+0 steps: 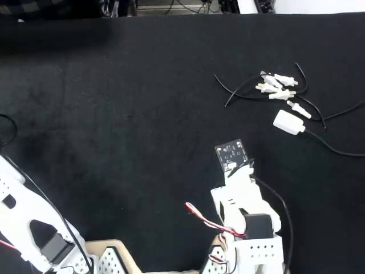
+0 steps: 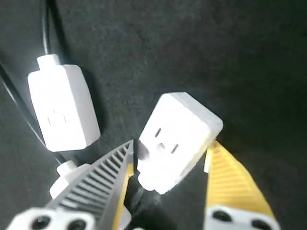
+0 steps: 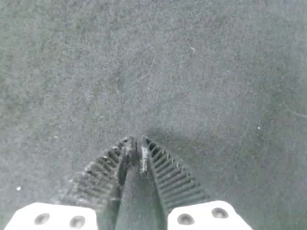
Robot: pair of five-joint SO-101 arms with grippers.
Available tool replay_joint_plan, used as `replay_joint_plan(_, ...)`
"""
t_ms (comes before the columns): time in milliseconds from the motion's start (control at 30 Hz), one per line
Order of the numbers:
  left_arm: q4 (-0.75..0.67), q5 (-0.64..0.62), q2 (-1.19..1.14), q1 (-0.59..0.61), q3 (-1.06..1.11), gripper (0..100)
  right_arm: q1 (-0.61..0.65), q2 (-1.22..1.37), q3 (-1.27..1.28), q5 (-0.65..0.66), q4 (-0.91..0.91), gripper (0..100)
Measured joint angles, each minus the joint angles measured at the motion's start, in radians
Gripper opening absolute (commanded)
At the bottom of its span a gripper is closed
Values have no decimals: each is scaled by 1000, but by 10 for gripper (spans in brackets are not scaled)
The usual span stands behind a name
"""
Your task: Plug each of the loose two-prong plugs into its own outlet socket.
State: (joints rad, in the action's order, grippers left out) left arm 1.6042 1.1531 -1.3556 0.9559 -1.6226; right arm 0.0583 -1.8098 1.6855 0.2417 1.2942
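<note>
In the left wrist view a white outlet socket (image 2: 178,135) sits between the fingers of my left gripper (image 2: 171,143). The ribbed finger (image 2: 103,179) and the yellow finger (image 2: 229,182) stand open on either side of it, and its slotted face is turned to the camera. A second white socket (image 2: 61,112) with a black cord (image 2: 48,24) lies beside it on the cloth. My right gripper (image 3: 136,141) is shut with nothing in it, over bare black cloth. In the high view several white two-prong plugs (image 1: 276,85) lie tangled at the back right, with a white socket block (image 1: 288,121) next to them.
Black cloth (image 1: 125,103) covers the table. Black cords (image 1: 333,148) trail from the plugs and the socket block to the right edge. My right arm (image 1: 242,200) stands at the front centre. Another arm (image 1: 28,228) fills the front left corner.
</note>
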Motion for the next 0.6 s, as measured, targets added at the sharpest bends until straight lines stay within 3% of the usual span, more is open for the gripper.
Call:
replay_joint_plan(267,-3,-2,-11,5,-2,222,0,0,0,0,0,12)
replay_joint_plan(433,20,-2,-11,3,12,24,0,0,0,0,0,12)
replay_joint_plan(600,58,-2,0,0,-12,26,0,0,0,0,0,12)
